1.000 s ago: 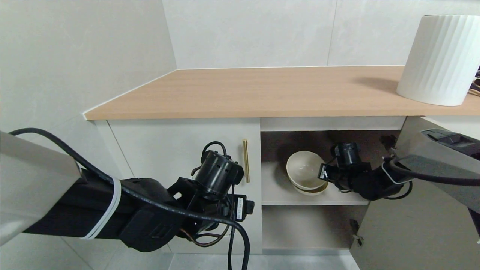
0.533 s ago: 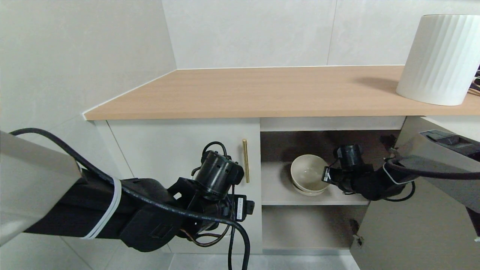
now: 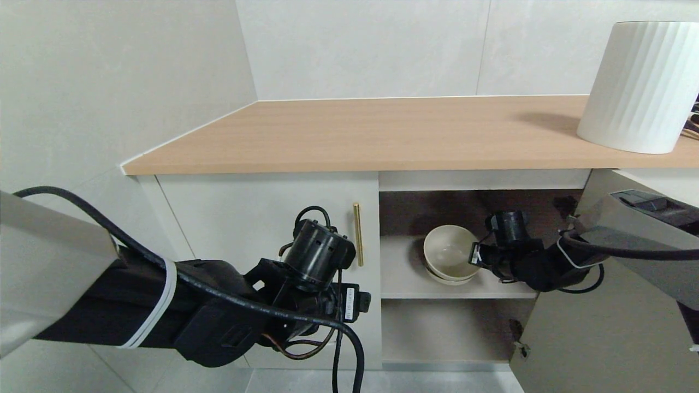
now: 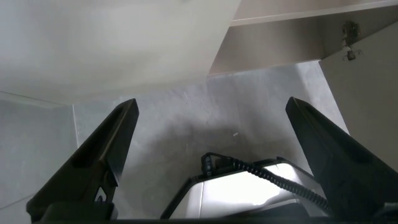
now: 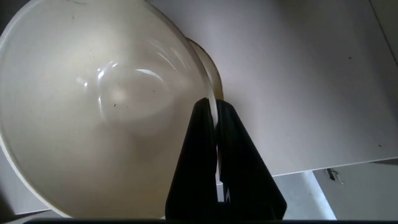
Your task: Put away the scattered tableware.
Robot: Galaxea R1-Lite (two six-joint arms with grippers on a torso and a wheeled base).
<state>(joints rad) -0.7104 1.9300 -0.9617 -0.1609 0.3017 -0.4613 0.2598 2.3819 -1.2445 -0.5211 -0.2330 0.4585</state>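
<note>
Inspection finds the cabinet's right-hand door (image 3: 573, 338) swung open and the left-hand door (image 3: 262, 218), with its brass handle (image 3: 357, 233), closed. Inside the open bay, a cream bowl (image 3: 449, 252) sits on the middle shelf (image 3: 401, 281), nested upright on a second, similar dish (image 3: 450, 279) whose rim shows beneath it. The right pincer (image 3: 474, 255) reaches in from 3 o'clock of the bowl and is closed narrowly on the bowl's rim, one finger inside the wall and one outside, as the right wrist view confirms. The left pincer (image 4: 211, 106) hangs low in front of the closed door, at 6 o'clock of the head view, spread wide and holding nothing, pointing down at the grey floor (image 4: 205, 143). The wooden table (image 3: 382, 136) above the cabinet carries a white ribbed container (image 3: 639, 87) at its 2 o'clock end; no loose tableware can be seen on the visible stretch. Assessment: the bowl appears to have reached its storage place, so this item is all but done. What seems to remain is to release the rim, draw the right arm out clear of the stack, and close the door. Whether further pieces await beyond the head view's edge cannot be told.
</note>
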